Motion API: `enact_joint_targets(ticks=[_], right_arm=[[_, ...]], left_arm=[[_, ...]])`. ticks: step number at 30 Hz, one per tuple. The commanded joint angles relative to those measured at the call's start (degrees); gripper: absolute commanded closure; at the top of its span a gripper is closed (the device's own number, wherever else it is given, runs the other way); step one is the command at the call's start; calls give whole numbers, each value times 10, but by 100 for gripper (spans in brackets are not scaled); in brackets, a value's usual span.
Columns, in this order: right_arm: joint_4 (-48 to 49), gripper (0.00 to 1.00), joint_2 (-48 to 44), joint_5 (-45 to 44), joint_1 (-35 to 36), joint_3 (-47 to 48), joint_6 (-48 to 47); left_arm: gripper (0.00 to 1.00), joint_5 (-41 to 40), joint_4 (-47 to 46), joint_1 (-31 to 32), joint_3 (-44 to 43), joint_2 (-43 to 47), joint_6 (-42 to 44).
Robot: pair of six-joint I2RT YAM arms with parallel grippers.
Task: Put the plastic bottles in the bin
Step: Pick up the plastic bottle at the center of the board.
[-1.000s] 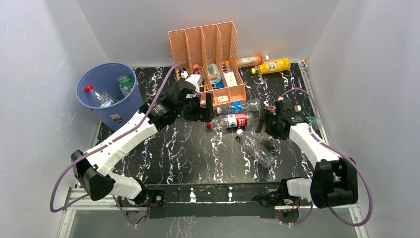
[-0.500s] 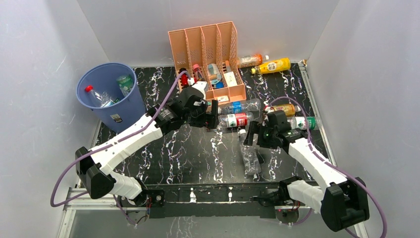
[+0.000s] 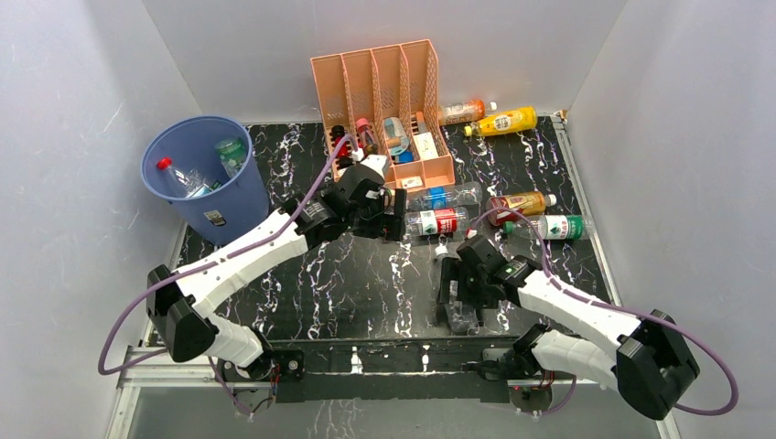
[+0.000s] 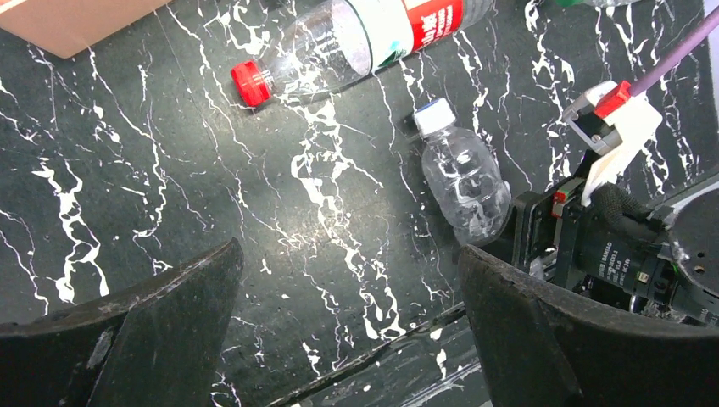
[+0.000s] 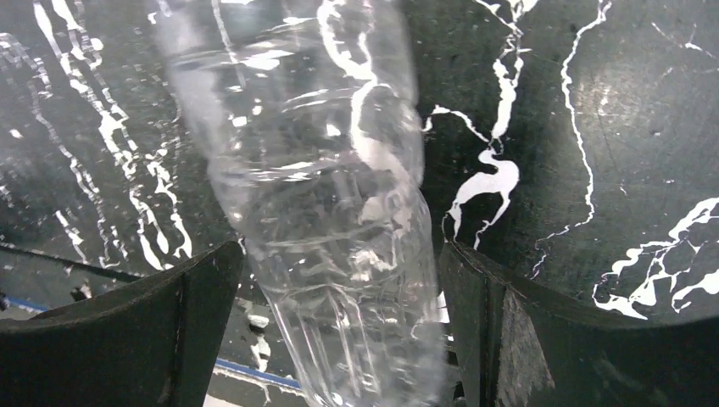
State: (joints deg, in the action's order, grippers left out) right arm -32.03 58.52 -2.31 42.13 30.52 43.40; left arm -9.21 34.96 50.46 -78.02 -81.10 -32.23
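Observation:
A clear unlabelled plastic bottle [image 5: 331, 212] lies on the black marble table between the wide fingers of my open right gripper [image 5: 339, 280], near the front edge [image 3: 462, 297]. The left wrist view shows this bottle's white cap [image 4: 434, 116]. My left gripper [image 3: 396, 217] hangs open and empty just left of the red-labelled bottle [image 3: 437, 221], whose red cap [image 4: 251, 83] faces it. More bottles lie behind: blue-labelled [image 3: 450, 196], amber [image 3: 518, 202], green-labelled [image 3: 551, 226], orange [image 3: 462, 111] and yellow [image 3: 505, 121]. The blue bin [image 3: 152, 157] at the left holds bottles.
A peach slotted organizer [image 3: 384, 87] with small items stands at the back centre, close behind my left gripper. White walls enclose the table on three sides. The table's metal front rail [image 3: 393, 352] runs just below the right gripper.
My right arm swung from the right-hand bottles toward the front edge and came down around the clear bottle, which turned lengthwise. My left gripper crept right toward the red-labelled bottle.

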Motion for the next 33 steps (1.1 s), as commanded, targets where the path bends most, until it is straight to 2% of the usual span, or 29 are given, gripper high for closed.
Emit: enact_joint_targets(ticks=[1, 5, 9, 12, 13, 16, 21, 25, 33], right_arm=[[20, 2, 27, -30, 6, 7, 31], [37, 5, 77, -30, 14, 37, 23], [34, 38, 65, -38, 28, 45, 24], [30, 52, 39, -41, 28, 58, 15], [27, 54, 30, -43, 28, 67, 9], [16, 55, 4, -53, 28, 110, -9], [39, 53, -17, -31, 28, 178, -30], [78, 51, -9, 12, 28, 211, -33], [115, 51, 7, 61, 29, 228, -23]], left_arm=[[2, -9, 13, 10, -7, -8, -7], [2, -13, 20, 13, -8, -7, -9], [2, -13, 32, 13, -7, -1, -10], [2, 10, 24, 12, 9, 16, -20], [2, 22, 18, 12, 16, 22, -27], [2, 75, -25, 13, 42, 43, -61], [2, 165, -195, 13, 118, 64, -159], [2, 180, -284, 14, 164, 73, -195], [2, 152, -339, 13, 177, 79, -219]])
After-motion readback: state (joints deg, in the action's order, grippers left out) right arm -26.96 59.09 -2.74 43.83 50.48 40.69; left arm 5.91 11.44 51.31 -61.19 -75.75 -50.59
